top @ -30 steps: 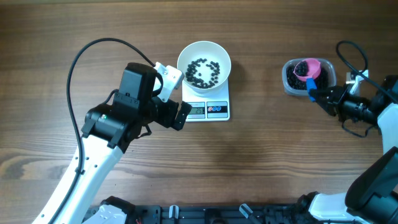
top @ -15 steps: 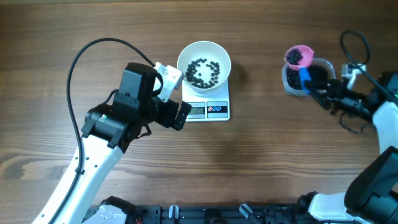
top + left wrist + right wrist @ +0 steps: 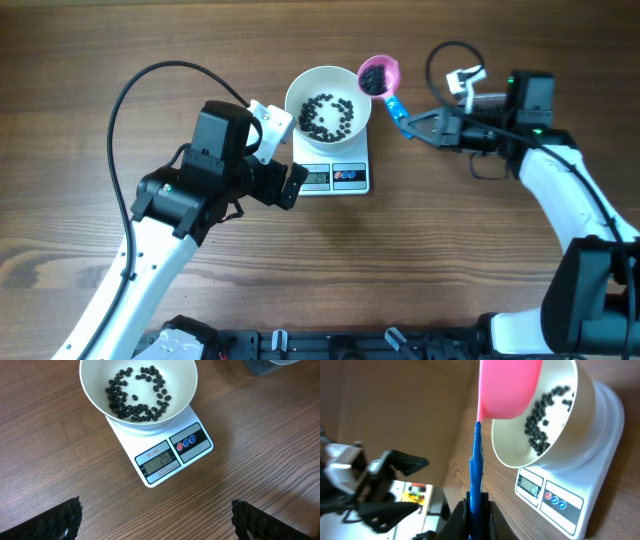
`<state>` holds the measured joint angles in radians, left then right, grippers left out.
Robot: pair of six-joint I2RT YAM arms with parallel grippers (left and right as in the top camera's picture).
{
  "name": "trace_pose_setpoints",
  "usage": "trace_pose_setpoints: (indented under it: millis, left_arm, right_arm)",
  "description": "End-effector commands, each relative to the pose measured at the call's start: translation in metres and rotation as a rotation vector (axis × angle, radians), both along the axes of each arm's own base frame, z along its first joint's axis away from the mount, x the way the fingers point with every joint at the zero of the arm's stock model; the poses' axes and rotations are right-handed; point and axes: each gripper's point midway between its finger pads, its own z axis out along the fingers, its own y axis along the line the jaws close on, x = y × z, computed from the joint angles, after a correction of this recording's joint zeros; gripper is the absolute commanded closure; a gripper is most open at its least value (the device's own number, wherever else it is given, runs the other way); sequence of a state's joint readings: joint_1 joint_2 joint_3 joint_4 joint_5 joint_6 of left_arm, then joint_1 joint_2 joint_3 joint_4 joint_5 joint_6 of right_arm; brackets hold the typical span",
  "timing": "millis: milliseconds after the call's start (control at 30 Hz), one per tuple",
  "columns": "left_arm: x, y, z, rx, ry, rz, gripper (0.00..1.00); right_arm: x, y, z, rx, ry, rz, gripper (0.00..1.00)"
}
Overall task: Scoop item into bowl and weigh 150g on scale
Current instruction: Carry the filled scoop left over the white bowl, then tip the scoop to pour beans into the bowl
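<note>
Right hand point(image 3: 420, 126) clamped on blue handle of pink scoop point(image 3: 389, 68), poised at 2 o'clock rim of bowl point(image 3: 299, 82). Bowl holds beans point(image 3: 326, 115) and sits on scale point(image 3: 350, 177). Left hand point(image 3: 157, 522) wide open at scale's 8 o'clock.

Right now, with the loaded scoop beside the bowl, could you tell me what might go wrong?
The pink scoop hovers at the right rim of the white bowl, mostly outside it; tipping now could drop black beans onto the table. The right claw pinches only the thin blue handle, so the loaded scoop might twist. Bumping the rim could shift the bowl on the kitchen scale.
</note>
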<state>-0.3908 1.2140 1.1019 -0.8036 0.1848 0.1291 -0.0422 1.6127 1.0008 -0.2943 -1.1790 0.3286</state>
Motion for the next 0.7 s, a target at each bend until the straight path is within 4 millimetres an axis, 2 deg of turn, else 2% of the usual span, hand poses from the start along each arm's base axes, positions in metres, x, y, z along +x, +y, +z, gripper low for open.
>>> trace_pose_setpoints:
  millis: [0, 133, 233, 333, 433, 533, 667]
  left_arm:
    - [0.002, -0.005, 0.008, -0.023, -0.012, -0.010, 0.00]
    - [0.002, -0.005, 0.008, -0.023, -0.012, -0.010, 0.00]
    - [0.002, -0.005, 0.008, -0.023, -0.012, -0.010, 0.00]
    - [0.002, -0.005, 0.008, -0.023, -0.012, -0.010, 0.00]
    - [0.002, -0.005, 0.008, -0.023, -0.012, -0.010, 0.00]
    - [0.002, -0.005, 0.008, -0.023, -0.012, -0.010, 0.00]
    - [0.002, -0.005, 0.008, -0.023, -0.012, -0.010, 0.00]
  right_arm:
    - [0.005, 0.018, -0.023, -0.139, 0.011, -0.025, 0.96]
    - [0.004, 0.030, -0.022, -0.244, -0.060, -0.035, 0.96]
    - [0.005, 0.029, -0.009, -0.308, -0.125, -0.076, 0.96]
    - [0.000, 0.031, 0.004, -0.378, -0.266, -0.041, 0.95]
    - [-0.002, 0.032, 0.001, -0.494, -0.348, -0.026, 0.96]
    - [-0.005, 0.041, -0.002, -0.551, -0.418, 0.020, 0.96]
    - [0.001, 0.036, -0.011, -0.691, -0.474, 0.000, 0.96]
